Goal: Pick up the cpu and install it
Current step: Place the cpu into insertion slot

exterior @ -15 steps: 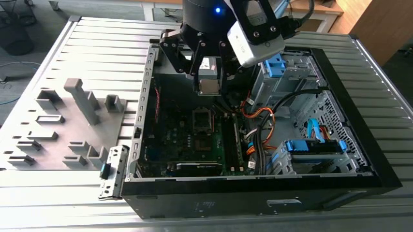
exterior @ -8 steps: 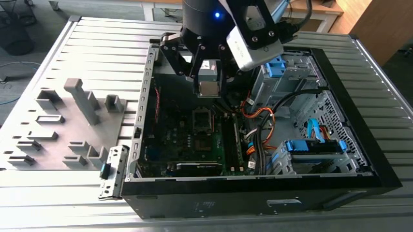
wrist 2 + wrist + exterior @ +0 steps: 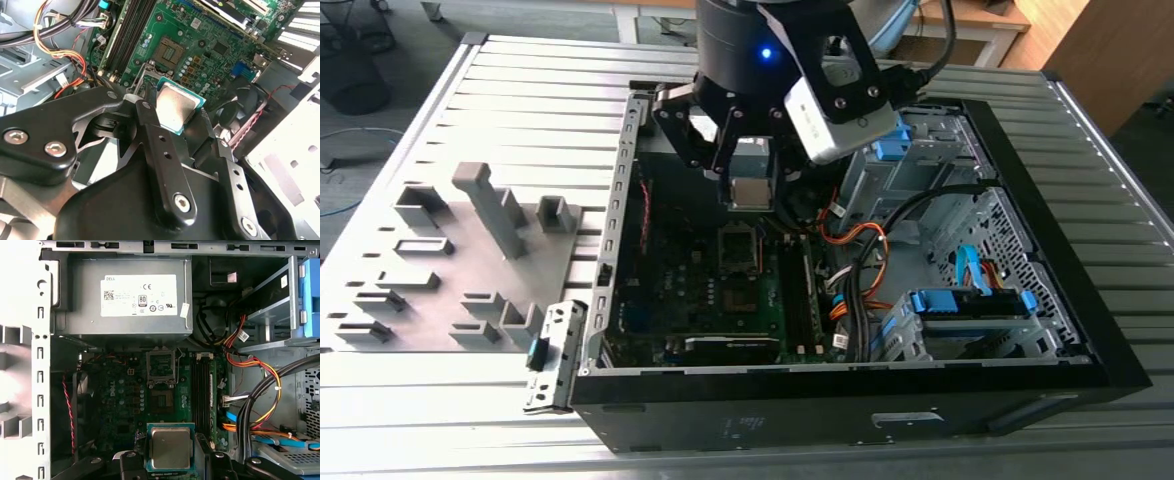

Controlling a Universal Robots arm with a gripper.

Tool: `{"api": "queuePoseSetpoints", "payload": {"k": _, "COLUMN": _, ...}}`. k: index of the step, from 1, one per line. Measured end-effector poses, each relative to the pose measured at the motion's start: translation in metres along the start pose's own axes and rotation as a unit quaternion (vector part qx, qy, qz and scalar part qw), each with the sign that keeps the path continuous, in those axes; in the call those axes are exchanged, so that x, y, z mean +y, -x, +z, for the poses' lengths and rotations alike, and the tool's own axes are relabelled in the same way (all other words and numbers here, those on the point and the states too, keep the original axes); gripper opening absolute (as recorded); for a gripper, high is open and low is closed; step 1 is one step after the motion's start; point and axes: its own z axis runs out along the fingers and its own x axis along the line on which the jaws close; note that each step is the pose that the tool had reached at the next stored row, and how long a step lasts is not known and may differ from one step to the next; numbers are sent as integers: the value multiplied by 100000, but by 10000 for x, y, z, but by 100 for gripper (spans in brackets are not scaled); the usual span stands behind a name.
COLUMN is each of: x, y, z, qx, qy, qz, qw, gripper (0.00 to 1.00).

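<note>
My gripper (image 3: pixel 750 190) hangs over the open computer case, shut on the cpu (image 3: pixel 750 192), a small square chip with a silver-grey metal top and green edge. In both wrist views the cpu (image 3: pixel 176 106) (image 3: pixel 170 447) sits flat between the black fingers (image 3: pixel 155 135). The empty cpu socket (image 3: pixel 739 247) lies on the green motherboard (image 3: pixel 707 295) just below the chip; the socket (image 3: pixel 161 369) (image 3: pixel 170 52) has its frame open. The cpu is held a short way above the board, not touching it.
The grey power supply (image 3: pixel 125 297) fills the case's far end. Orange, yellow and black cables (image 3: pixel 874 265) and blue drive brackets (image 3: pixel 967 300) crowd the exterior view's right. Grey fixture blocks (image 3: pixel 467 230) stand on the table at the exterior view's left. Memory slots (image 3: pixel 201 395) run beside the socket.
</note>
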Motion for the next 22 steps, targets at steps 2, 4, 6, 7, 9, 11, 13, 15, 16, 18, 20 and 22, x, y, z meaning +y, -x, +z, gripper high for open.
{"api": "queuePoseSetpoints", "payload": {"k": 2, "x": -1, "y": -2, "z": 31, "qx": -4, "qy": 8, "qz": 6, "qw": 100000, "gripper": 47}}
{"api": "queuePoseSetpoints", "payload": {"k": 4, "x": -2, "y": -3, "z": 57, "qx": -3, "qy": 7, "qz": 4, "qw": 100000, "gripper": 47}}
{"api": "queuePoseSetpoints", "payload": {"k": 6, "x": -2, "y": -4, "z": 83, "qx": -3, "qy": 6, "qz": 5, "qw": 100000, "gripper": 47}}
{"api": "queuePoseSetpoints", "payload": {"k": 7, "x": -3, "y": -5, "z": 98, "qx": -2, "qy": 3, "qz": 5, "qw": 100000, "gripper": 47}}
{"api": "queuePoseSetpoints", "payload": {"k": 9, "x": -4, "y": -6, "z": 126, "qx": -2, "qy": 2, "qz": 2, "qw": 100000, "gripper": 47}}
{"api": "queuePoseSetpoints", "payload": {"k": 11, "x": -4, "y": -8, "z": 152, "qx": -2, "qy": 3, "qz": 3, "qw": 100000, "gripper": 47}}
{"api": "queuePoseSetpoints", "payload": {"k": 13, "x": -5, "y": -9, "z": 178, "qx": -5, "qy": 7, "qz": 3, "qw": 100000, "gripper": 47}}
{"api": "queuePoseSetpoints", "payload": {"k": 15, "x": -6, "y": -11, "z": 205, "qx": -1, "qy": 2, "qz": 5, "qw": 100000, "gripper": 47}}
{"api": "queuePoseSetpoints", "payload": {"k": 16, "x": -6, "y": -12, "z": 217, "qx": -1, "qy": 1, "qz": 8, "qw": 100000, "gripper": 47}}
{"api": "queuePoseSetpoints", "payload": {"k": 18, "x": -7, "y": -13, "z": 241, "qx": -2, "qy": 3, "qz": 4, "qw": 100000, "gripper": 47}}
{"api": "queuePoseSetpoints", "payload": {"k": 20, "x": -8, "y": -15, "z": 264, "qx": -2, "qy": 6, "qz": 4, "qw": 100000, "gripper": 47}}
{"api": "queuePoseSetpoints", "payload": {"k": 22, "x": -8, "y": -17, "z": 287, "qx": -3, "qy": 6, "qz": 3, "qw": 100000, "gripper": 47}}
